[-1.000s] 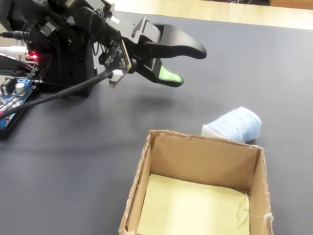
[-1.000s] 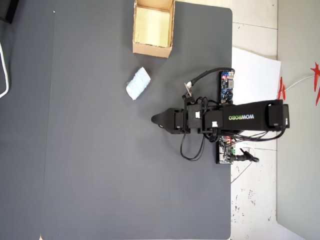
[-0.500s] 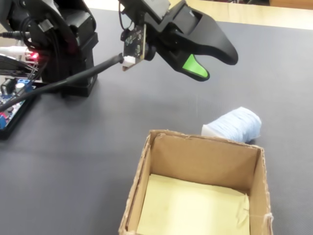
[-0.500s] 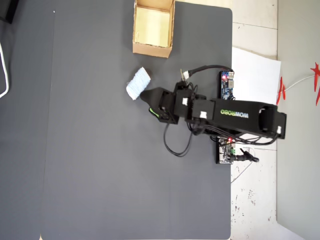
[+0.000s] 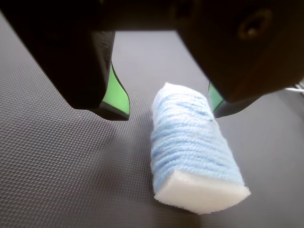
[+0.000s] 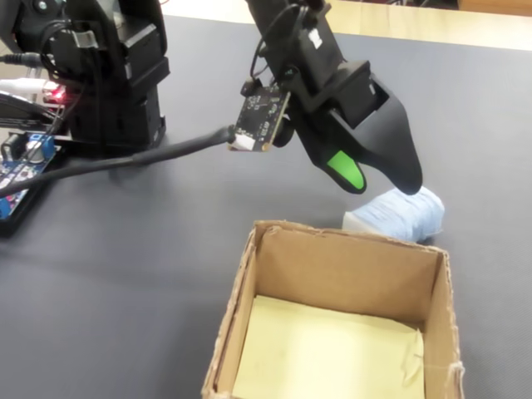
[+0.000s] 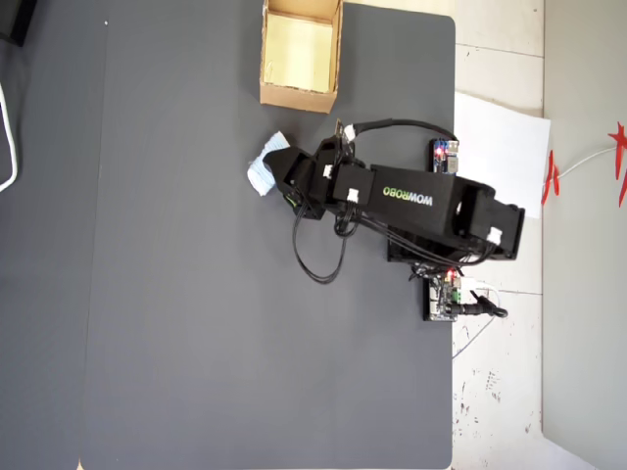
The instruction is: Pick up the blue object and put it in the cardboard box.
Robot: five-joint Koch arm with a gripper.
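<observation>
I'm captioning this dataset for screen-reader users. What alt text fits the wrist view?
An open black gripper with green-padded fingertips hovers over a small pale-blue, yarn-wrapped oblong block with a white foam end, lying on a dark grey textured mat. The block's far end sits between the two jaws, untouched.

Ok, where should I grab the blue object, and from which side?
Grip the blue object across its narrow width, at the yarn-wrapped middle, coming in at a slant from above. It lies flat on the mat, long axis running away from the wrist camera, and the open hand already brackets its long sides.
</observation>
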